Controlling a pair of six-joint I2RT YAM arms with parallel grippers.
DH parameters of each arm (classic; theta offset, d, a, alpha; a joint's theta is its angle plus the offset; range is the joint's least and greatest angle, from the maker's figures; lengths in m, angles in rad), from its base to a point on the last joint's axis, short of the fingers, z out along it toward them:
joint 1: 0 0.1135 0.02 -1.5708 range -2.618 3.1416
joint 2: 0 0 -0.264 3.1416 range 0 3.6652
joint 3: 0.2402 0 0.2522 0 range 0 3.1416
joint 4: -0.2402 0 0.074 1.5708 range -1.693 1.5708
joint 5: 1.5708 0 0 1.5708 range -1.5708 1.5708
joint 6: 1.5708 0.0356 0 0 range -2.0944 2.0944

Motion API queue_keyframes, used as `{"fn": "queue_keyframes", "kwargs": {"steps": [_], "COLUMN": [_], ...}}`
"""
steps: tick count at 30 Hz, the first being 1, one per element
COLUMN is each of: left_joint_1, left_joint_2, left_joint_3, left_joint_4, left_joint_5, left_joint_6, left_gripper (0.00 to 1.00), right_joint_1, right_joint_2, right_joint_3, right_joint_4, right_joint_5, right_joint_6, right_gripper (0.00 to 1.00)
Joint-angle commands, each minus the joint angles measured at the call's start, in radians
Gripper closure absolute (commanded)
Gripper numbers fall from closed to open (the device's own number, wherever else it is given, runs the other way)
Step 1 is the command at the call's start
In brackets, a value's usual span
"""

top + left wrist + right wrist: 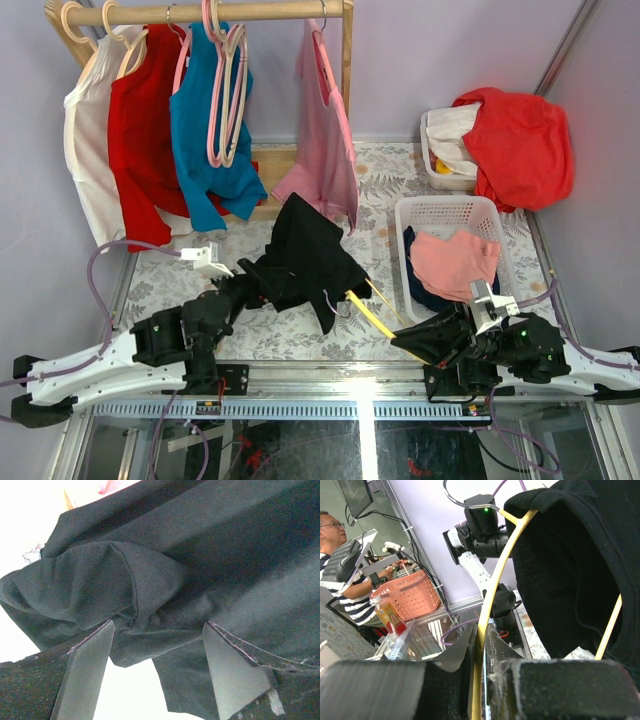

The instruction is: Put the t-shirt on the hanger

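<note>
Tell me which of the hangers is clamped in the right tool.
The thin yellow hanger, held in the right tool with the black t-shirt draped on it. The pink hangers and pale wooden hangers all hang from the wooden rail at the back.

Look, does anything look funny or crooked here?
Yes. The soft black t-shirt hangs bunched and lopsided on the thin yellow plastic hanger, whose lower arm pokes out bare, so it isn't on properly yet.

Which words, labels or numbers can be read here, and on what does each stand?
No text is readable in any view.
Label on the bottle: too small and blurred to read.
The t-shirt: no print shows from these views.
</note>
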Motion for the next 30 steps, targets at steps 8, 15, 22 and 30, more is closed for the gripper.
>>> {"fn": "queue_keyframes", "kwargs": {"steps": [8, 15, 22, 30], "left_joint_1": [0.001, 0.002, 0.003, 0.009], "left_joint_2": [-0.145, -0.160, -0.106, -0.078], "left_joint_3": [-0.129, -0.186, -0.190, -0.203], "left_joint_4": [0.118, 0.250, 0.293, 0.298], "left_joint_5": [-0.191, -0.235, -0.248, -0.246], "left_joint_6": [-0.281, -0.255, -0.286, -0.316], "left_gripper": [0.43, 0.39, 0.33, 0.40], "right_joint_1": [0.004, 0.004, 0.004, 0.003], "right_joint_2": [-0.021, -0.021, -0.021, -0.021], "right_joint_3": [0.080, 0.080, 0.090, 0.093], "right_joint_4": [0.104, 0.103, 0.092, 0.095], "right_joint_5": [-0.002, -0.002, 0.003, 0.003], "right_joint_6": [-0.046, -0.046, -0.046, -0.048], "right_gripper": [1.00, 1.00, 1.00, 1.00]}}
